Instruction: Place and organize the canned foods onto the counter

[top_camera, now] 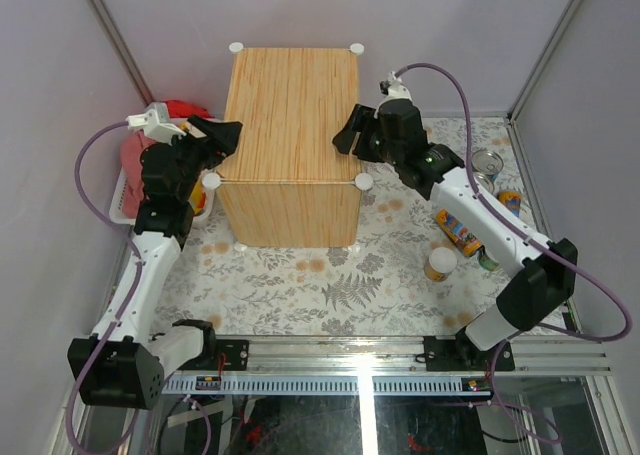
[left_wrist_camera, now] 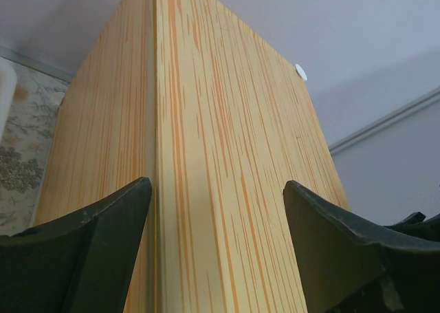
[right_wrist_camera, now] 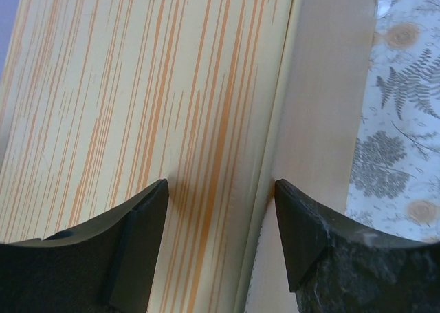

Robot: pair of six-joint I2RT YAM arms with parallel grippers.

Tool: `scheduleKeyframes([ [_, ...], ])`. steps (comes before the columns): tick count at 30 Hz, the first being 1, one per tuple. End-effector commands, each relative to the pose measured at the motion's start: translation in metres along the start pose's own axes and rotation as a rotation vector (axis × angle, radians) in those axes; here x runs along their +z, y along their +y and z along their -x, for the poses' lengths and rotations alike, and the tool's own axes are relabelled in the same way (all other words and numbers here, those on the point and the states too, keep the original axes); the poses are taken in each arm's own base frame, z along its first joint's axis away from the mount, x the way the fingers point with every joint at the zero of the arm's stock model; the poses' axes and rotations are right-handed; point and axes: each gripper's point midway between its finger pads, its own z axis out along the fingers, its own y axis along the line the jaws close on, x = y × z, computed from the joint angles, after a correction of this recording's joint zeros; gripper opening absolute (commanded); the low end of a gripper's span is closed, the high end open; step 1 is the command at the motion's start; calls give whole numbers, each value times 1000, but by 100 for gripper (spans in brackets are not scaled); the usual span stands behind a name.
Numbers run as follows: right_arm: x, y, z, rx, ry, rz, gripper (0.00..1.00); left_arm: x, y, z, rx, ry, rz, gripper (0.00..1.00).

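Observation:
The counter [top_camera: 290, 105] is a tall light wood-grain box with white knobs, standing mid-mat. My left gripper [top_camera: 226, 135] is open against its upper left edge; in the left wrist view the gripper [left_wrist_camera: 216, 182] straddles a box edge [left_wrist_camera: 155, 120]. My right gripper [top_camera: 351, 135] is open against the upper right edge; in the right wrist view the gripper [right_wrist_camera: 221, 182] straddles the box's corner line [right_wrist_camera: 275, 120]. Cans sit at the right: a silver-topped can [top_camera: 487, 162], an orange can [top_camera: 510, 200], a can lying down [top_camera: 458, 233], a white-lidded can [top_camera: 440, 264].
A red cloth [top_camera: 185, 108] and a pink cloth [top_camera: 133, 155] lie in a white basket [top_camera: 120, 203] behind the left arm. The floral mat [top_camera: 300, 285] covers the floor. Purple-grey walls enclose three sides. A metal rail [top_camera: 360, 355] runs along the near edge.

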Motion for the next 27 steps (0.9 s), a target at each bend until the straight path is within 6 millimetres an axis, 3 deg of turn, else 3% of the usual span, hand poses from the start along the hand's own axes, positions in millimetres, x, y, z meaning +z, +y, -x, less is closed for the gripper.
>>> scheduleKeyframes([
  [1, -41, 66, -12, -18, 17, 212, 68, -26, -43, -62, -40, 236, -153, 75],
  [8, -72, 74, -31, -31, 45, 226, 67, -62, -63, -74, -29, 280, -169, 74],
  [15, -97, 82, -68, -66, 88, 221, 67, -111, -61, -93, -58, 316, -162, 73],
  [19, -110, 78, -80, -57, 97, 210, 67, -134, -63, -94, -69, 325, -177, 71],
  [27, -134, 81, -103, -66, 120, 206, 67, -162, -65, -97, -74, 351, -202, 69],
])
